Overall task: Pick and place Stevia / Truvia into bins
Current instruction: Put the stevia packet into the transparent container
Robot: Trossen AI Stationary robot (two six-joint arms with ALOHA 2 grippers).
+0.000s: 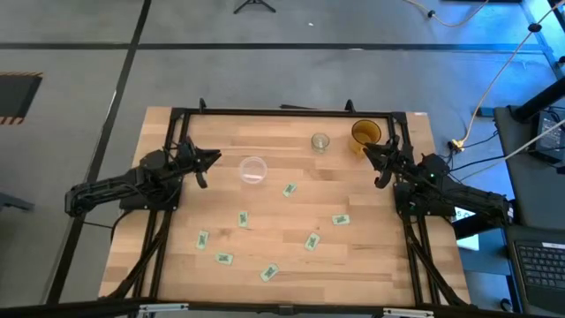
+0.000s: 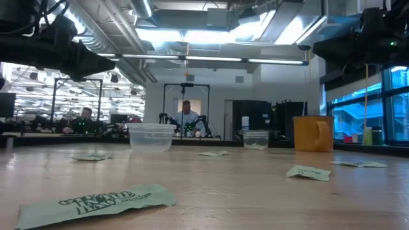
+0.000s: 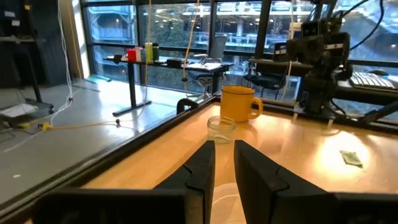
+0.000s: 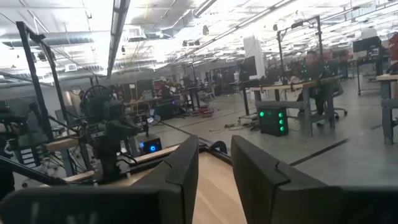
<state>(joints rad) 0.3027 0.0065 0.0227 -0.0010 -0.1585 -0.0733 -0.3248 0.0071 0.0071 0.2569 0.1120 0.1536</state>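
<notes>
The nearest Stevia sachet lay flat at the front edge of the surface, printed face up. Six more were scattered loosely behind it across the front half, well apart from one another. I judged that spread useful, since each could be pinched singly without disturbing a neighbour. The farthest sachet sat closest to the bins, so I took it for the shortest carry.

None had yet reached a bin, so by my reckoning the task was at its very start.

Past the sachets stood the wide clear cup, upright and showing nothing inside. My left jaws hung raised just beside it on the left, narrowly parted and holding nothing. I judged that a ready pose: high enough to clear the rim, close enough to serve that cup.

Farther back were a small glass jar and a yellow mug, near the far right corner. My right jaws hovered just beside the mug, lifted, parted a little wider than the left pair and likewise holding nothing.

Beyond the surface, a person stood at another rig across the room.
</notes>
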